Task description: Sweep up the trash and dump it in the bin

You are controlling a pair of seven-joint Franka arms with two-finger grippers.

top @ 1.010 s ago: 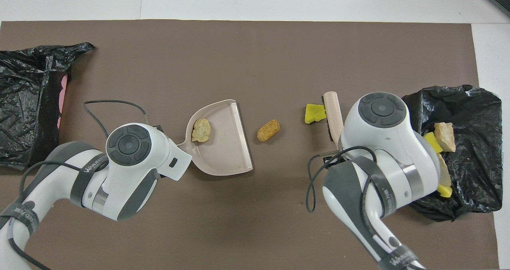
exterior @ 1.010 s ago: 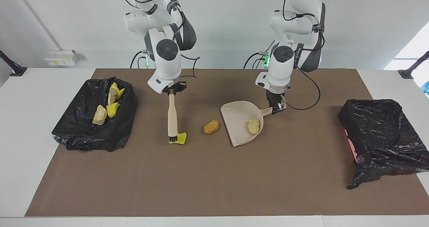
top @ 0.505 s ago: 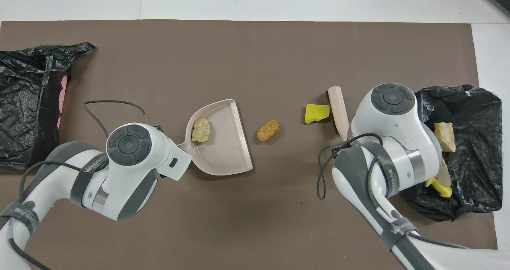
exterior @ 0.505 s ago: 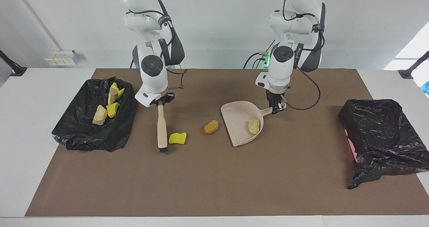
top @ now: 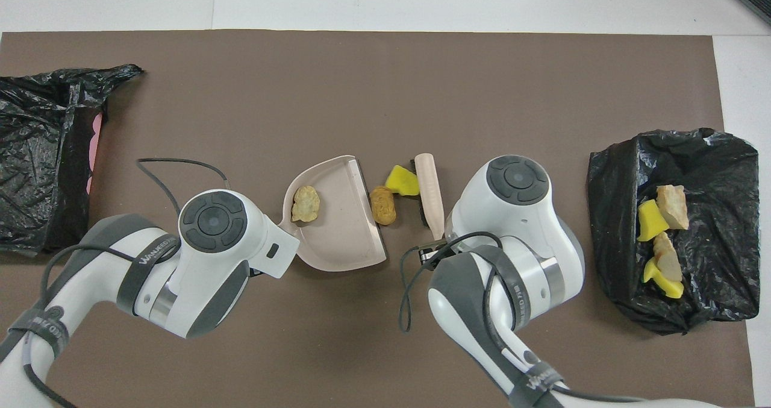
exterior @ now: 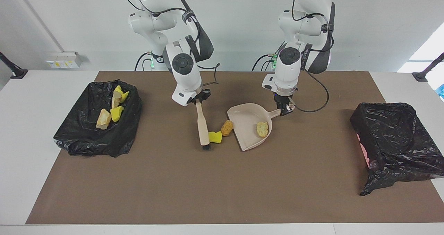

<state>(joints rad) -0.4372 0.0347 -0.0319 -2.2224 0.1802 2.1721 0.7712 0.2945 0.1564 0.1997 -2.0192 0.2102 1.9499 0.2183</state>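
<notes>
The right tool [exterior: 198,101] grips a beige brush [exterior: 202,127] by its handle end, bristles down on the desk [exterior: 222,179]. Since a moment ago it has swept the yellow foam chunk [exterior: 215,137] against the golden-brown lump [exterior: 227,127], now at the dustpan [exterior: 247,124] lip. The brush's long axis runs away from the robots. The left tool [exterior: 285,109] clamps the dustpan handle; one tan scrap [exterior: 262,129] lies inside. Other scraps [exterior: 111,111] sit in the black-lined bin [exterior: 83,137] at the right arm's end.

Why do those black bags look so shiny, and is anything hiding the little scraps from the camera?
Facing view: room light glints off the crinkled bin bag, and soft shadows sit under the dustpan. Overhead view: the same sheen on the bag holding scraps; the right arm covers its own pincer.
</notes>
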